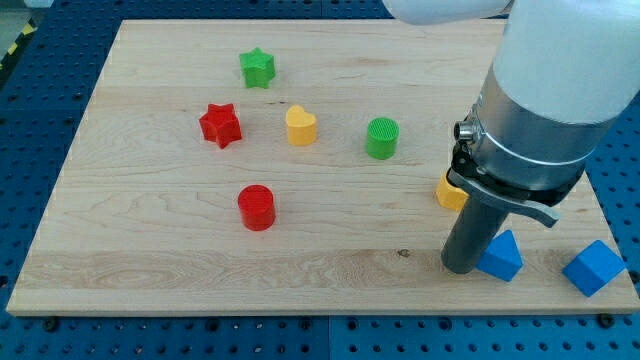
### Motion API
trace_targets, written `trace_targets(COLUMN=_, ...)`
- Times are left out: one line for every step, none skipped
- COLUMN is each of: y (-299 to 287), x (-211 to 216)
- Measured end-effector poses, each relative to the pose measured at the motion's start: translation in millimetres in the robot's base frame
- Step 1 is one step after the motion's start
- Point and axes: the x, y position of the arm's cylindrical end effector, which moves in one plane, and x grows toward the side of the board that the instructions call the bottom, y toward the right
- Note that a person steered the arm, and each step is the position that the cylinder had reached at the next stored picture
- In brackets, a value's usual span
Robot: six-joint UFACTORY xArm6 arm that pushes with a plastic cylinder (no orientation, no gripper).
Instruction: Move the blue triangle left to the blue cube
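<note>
At view's bottom right, my tip [464, 266] touches blue triangle [501, 256]; no writing.

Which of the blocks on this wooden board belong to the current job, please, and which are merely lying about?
Job:
- blue plastic triangle, touching my tip on its right
- blue plastic cube

Lying about:
- green star
- red star
- yellow heart
- green cylinder
- red cylinder
- yellow block, half hidden

My tip [465, 266] is pressing against the left side of the blue triangle [501, 256] on the wooden board [150, 270], with the blue cube [594, 267] sitting near the triangle's right, at the board's lower right corner.
</note>
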Motion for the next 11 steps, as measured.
trace_targets(y=8.7, x=-6.6)
trace_targets(y=8.7, x=-13.3)
trace_targets(y=25.9, x=-7.2)
trace_targets(y=32.8, x=-3.5)
trace_targets(y=41.4, x=-3.5)
trace_targets(y=65.7, x=-3.6)
trace_targets(y=68.6, x=-3.6)
trace_targets(y=49.0, x=-22.4)
trace_targets(y=24.2, x=-47.6)
trace_targets(y=20.3, x=-76.9)
trace_targets(y=20.3, x=-85.4)
